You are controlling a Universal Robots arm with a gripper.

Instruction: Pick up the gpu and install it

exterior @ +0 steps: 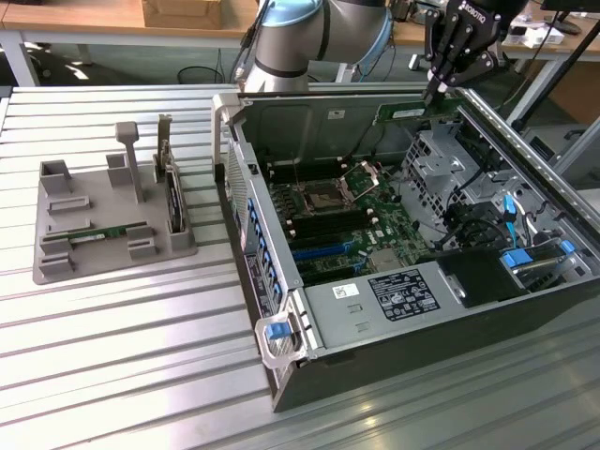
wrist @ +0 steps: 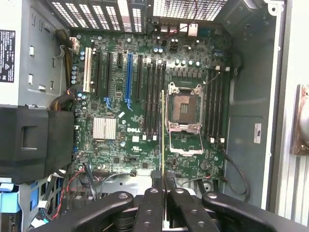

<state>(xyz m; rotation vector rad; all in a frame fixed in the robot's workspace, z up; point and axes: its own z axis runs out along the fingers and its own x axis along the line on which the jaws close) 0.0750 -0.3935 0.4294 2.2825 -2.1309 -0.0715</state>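
The RAM stick [exterior: 412, 112] is a long thin green board stick, held level over the inside of the open computer case [exterior: 375, 323]. My gripper [exterior: 438, 90] is shut on one end of it. In the wrist view the RAM stick [wrist: 162, 130] appears edge-on as a thin line between the closed black fingers [wrist: 155, 180] of my gripper [wrist: 163, 178]. It hangs over the motherboard [wrist: 120, 145], in line with the long black slots [wrist: 153, 99] beside the CPU socket [wrist: 185, 113], well above them.
A grey parts holder [exterior: 56, 267] sits on the slatted table at the exterior view's left, carrying another green stick [exterior: 103, 232] and a dark upright card [exterior: 173, 202]. Drive cages [exterior: 450, 164], cables and a black shroud [wrist: 34, 142] crowd the case's other end.
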